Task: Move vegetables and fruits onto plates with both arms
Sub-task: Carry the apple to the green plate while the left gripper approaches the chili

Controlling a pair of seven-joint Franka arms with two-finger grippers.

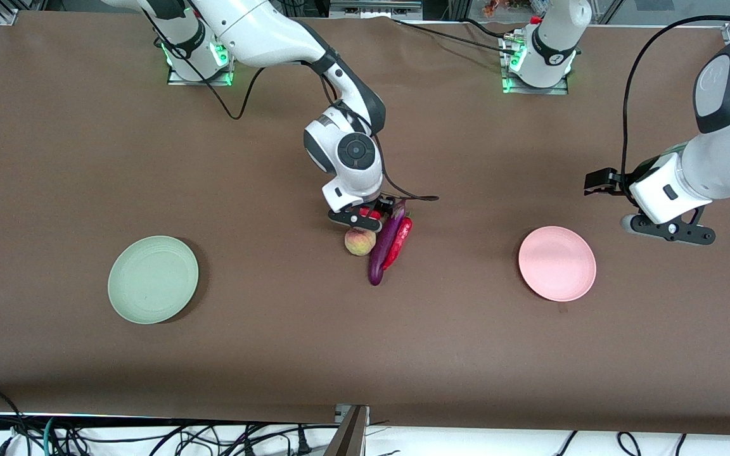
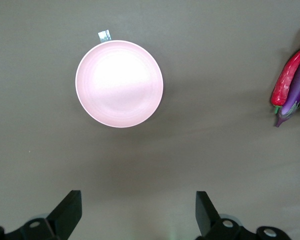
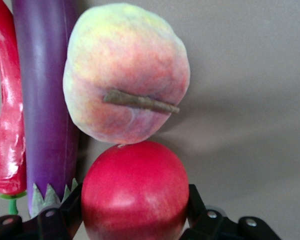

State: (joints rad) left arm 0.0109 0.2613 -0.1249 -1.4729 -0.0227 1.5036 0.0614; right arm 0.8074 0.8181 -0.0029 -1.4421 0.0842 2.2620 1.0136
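My right gripper [image 1: 365, 218] is down at the pile in the middle of the table, shut on the red pomegranate [image 3: 135, 195], with a finger against each side of it. The blushed peach [image 1: 360, 242] touches the pomegranate and is nearer the front camera; it takes up the upper middle of the right wrist view [image 3: 126, 75]. The purple eggplant [image 1: 385, 247] and red chili [image 1: 400, 244] lie side by side next to them. My left gripper [image 1: 672, 233] is open and empty, up over the table beside the pink plate [image 1: 557, 263]. The green plate [image 1: 153, 279] is empty toward the right arm's end.
A small piece of tape [image 2: 104, 35] lies at the pink plate's rim [image 2: 90, 55]. Cables trail across the table near both arm bases.
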